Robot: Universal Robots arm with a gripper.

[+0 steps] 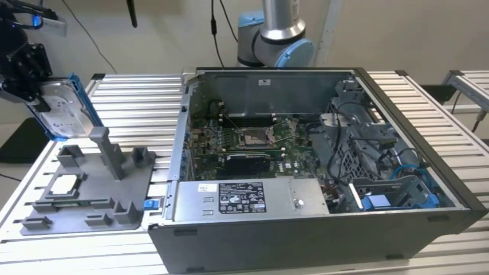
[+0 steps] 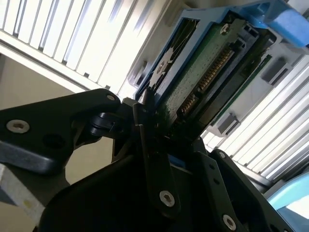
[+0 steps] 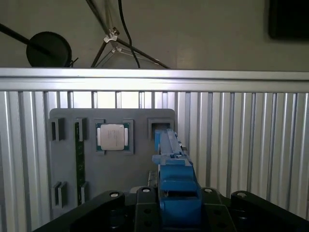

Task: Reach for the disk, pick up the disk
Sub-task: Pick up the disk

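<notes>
- Exterior view: the gripper [image 1: 42, 94] sits at ten o'clock of the frame, clamped tight across the upper end of the disk [image 1: 67, 112].
- The disk stands on edge, its long axis running roughly eleven to five o'clock, away from the gripper and down toward the grey fixture tray [image 1: 84, 200].
- I judge its lower end to be just above the tray's eleven o'clock corner, but I can't settle whether they touch.
- In the first wrist view, the chip [image 3: 112, 137] rests in its pocket in the tray.

I count one disk [image 1: 67, 117], clamped in my one pincer [image 1: 40, 98]; one grey fixture tray [image 1: 130, 184], one square chip [image 3: 112, 137], one open computer case [image 1: 306, 243].
</notes>
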